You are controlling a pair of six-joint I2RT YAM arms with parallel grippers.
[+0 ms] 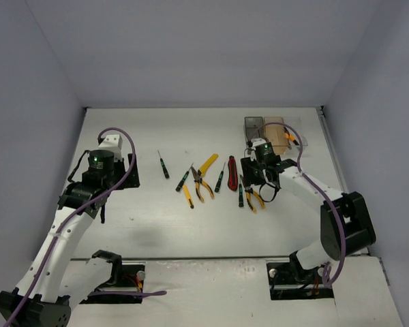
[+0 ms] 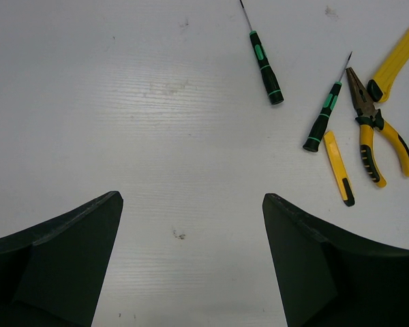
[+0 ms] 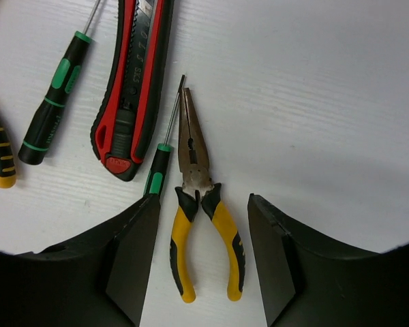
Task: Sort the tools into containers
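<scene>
My right gripper [image 3: 202,199] hangs unclenched astride the pliers [image 3: 191,150] — grey needle nose, yellow-and-black handles, touching neither finger. Left gripper [image 2: 191,195] spread wide.

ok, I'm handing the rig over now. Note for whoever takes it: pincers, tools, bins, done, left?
Left pincer: open, empty, above bare table left of the tools.
Right pincer: open, straddling the handles of the rightmost pliers, not gripping.
On the table: those pliers, second pliers, red utility knife, two yellow utility knives, four screwdrivers.
Grey bin and amber bin at far right; contents unclear.
Done: nothing I can confirm. Left: all nine tools.
</scene>
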